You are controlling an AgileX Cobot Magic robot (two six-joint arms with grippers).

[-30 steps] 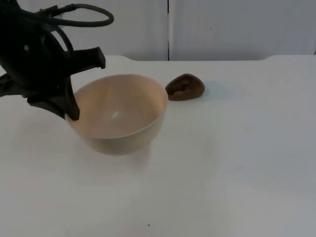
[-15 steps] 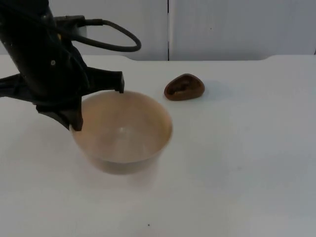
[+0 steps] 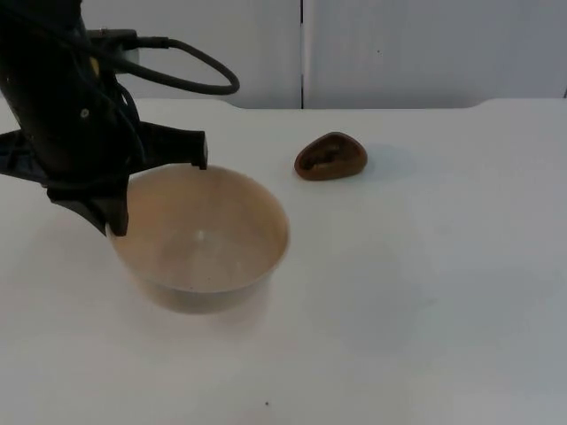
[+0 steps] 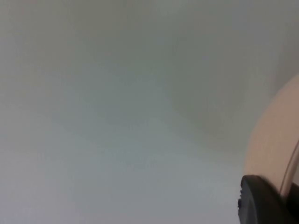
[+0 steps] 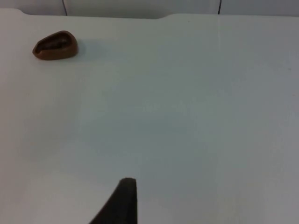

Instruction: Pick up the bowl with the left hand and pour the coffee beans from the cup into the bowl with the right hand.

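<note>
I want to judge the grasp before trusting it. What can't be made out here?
- Left hand at the bowl rim: top view, its own arm covers the contact; the left wrist view is blurred.
- Cup: too small in the top and right wrist views to tell its contents.
- Right hand: one fingertip, cut by the edge.

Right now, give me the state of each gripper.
Left gripper: shut on the bowl, gripping its rim.
Right gripper: open; it waits over the table, away from the brown cup.
</note>
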